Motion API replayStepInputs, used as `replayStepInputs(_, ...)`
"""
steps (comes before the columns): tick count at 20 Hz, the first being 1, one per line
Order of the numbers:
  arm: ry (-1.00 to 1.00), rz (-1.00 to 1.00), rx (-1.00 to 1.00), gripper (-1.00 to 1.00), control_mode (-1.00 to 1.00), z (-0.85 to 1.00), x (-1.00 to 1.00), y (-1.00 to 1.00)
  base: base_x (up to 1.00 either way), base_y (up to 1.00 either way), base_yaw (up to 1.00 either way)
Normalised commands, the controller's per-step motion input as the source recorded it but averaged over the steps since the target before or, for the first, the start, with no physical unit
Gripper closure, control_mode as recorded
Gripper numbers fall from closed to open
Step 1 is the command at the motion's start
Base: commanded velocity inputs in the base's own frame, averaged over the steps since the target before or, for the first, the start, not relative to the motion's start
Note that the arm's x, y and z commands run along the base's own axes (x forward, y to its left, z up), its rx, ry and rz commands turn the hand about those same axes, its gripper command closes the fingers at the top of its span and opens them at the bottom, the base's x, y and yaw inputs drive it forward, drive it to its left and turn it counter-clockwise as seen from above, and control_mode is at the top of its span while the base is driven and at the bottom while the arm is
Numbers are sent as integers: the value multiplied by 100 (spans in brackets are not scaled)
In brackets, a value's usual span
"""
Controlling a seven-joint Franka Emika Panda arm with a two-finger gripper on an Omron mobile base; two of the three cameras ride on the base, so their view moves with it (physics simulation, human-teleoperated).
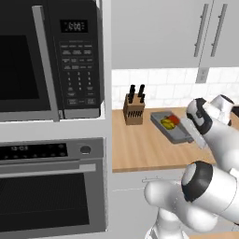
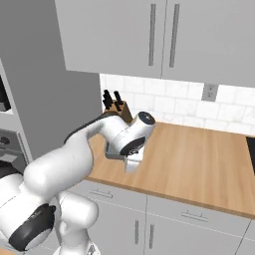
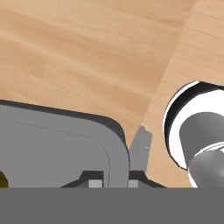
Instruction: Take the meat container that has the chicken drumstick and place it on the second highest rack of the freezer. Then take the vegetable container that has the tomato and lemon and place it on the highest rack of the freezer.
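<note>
— Gripper (image 3: 111, 181) first: what has it got?
— Its two dark fingertips sit pinched close together over the rim of the vegetable container (image 1: 171, 126), one inside the wall, one outside, at a rounded corner. It has hold of that rim.
— Where is the container?
— On the wooden counter (image 1: 140, 149), just right of the knife block (image 1: 134, 110), near the white tile wall. The arm's wrist covers its right end.
— Anything in it?
— A lemon (image 1: 165, 123) and a tomato (image 1: 173, 120), side by side, the lemon nearer the knife block. In the hand view a sliver of yellow shows at the lower left edge, inside the tray.
— Is the tray flat on the counter or lifted?
— I cannot tell from these angles.
— And left of the knife block?
— A grey column with a microwave (image 1: 49, 58) above and an oven (image 1: 51, 186) below. Grey cupboards (image 2: 164, 37) hang over the counter.
</note>
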Motion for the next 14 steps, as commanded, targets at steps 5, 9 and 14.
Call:
replayStepInputs(5,-12,0,0,100,-100,82,-67,0,0,0,0)
replayStepInputs(9,-29,0,3,100,-100,75,-50,1,0,0,0)
replayStepInputs(14,-26,0,6,100,-100,46,-62,0,0,0,0)
